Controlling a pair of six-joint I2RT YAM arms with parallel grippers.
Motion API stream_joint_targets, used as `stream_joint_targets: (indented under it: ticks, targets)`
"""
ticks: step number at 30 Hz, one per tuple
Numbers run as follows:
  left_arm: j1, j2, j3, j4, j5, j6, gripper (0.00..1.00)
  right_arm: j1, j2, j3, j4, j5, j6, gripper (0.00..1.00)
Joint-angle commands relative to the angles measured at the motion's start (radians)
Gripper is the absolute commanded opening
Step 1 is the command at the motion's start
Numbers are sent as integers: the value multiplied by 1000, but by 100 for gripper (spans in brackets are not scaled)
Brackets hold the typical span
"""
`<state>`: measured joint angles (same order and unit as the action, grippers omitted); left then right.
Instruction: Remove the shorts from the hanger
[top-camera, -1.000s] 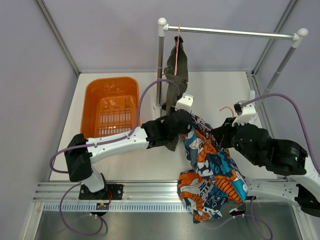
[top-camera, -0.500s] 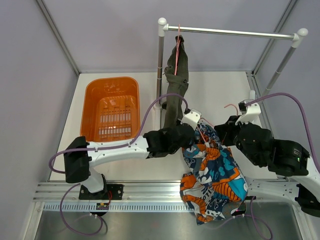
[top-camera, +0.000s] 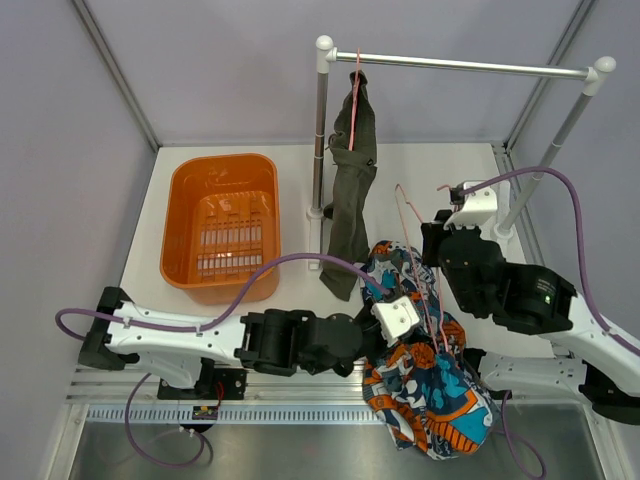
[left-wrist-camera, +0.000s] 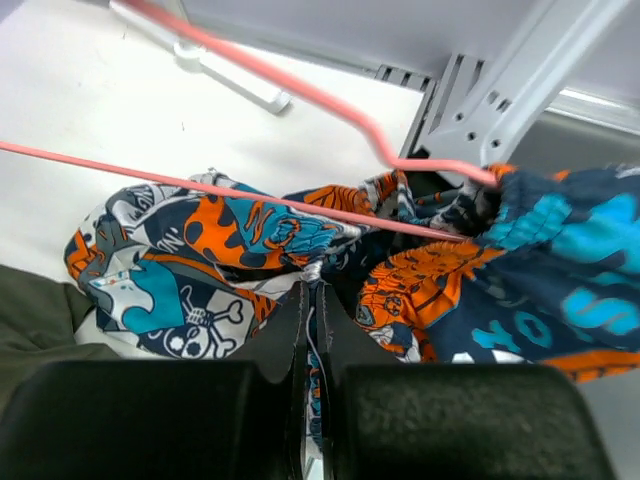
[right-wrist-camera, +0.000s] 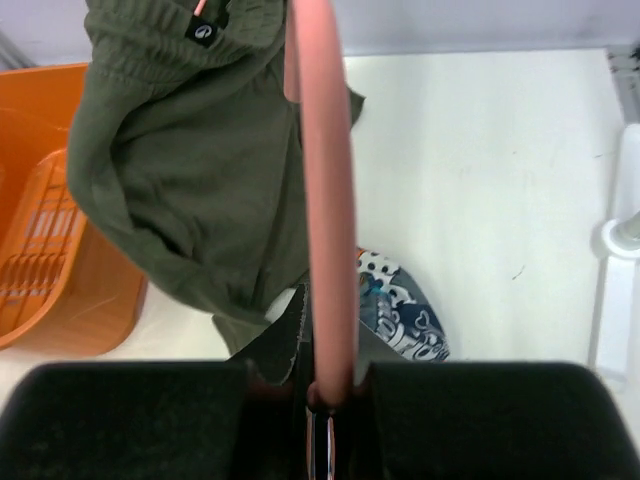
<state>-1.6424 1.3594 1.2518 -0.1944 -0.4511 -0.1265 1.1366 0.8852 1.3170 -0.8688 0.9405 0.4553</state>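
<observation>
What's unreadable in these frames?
- Top view: tips of the left gripper, under its own wrist and the printed shorts.
- Left wrist view: far end of the pink hanger, buried in the shorts' folds.
- Right wrist view: hanger blurred close up; printed shorts mostly behind the right gripper.

Olive shorts (top-camera: 352, 190); blue-orange printed shorts (top-camera: 430, 392); pink hanger (right-wrist-camera: 325, 200).

White table (top-camera: 440, 170) fills frame centre; plain grey walls (top-camera: 220, 70) at top, left, right. Metal rack (top-camera: 470, 66) upper right, orange basket (top-camera: 220, 158) left, aluminium rail (top-camera: 290, 400) along bottom.
</observation>
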Motion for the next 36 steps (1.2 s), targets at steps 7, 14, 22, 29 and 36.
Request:
stream_joint_targets:
  ticks: [7, 14, 22, 29, 36]
  targets:
    - [0, -163, 246, -69, -316, 203, 0, -188, 34, 157, 140, 34, -182, 0]
    - [0, -186, 599, 80, -429, 554, 0, -284, 70, 223, 114, -32, -208, 0]
    - [0, -183, 859, 367, -367, 911, 0, -301, 89, 266, 97, -34, -231, 0]
    - [0, -169, 873, 783, -169, 1335, 0, -308, 126, 332, 74, -60, -242, 0]
    - [0, -117, 1113, 503, -87, 1306, 0, -307, 192, 425, 30, -101, -244, 0]
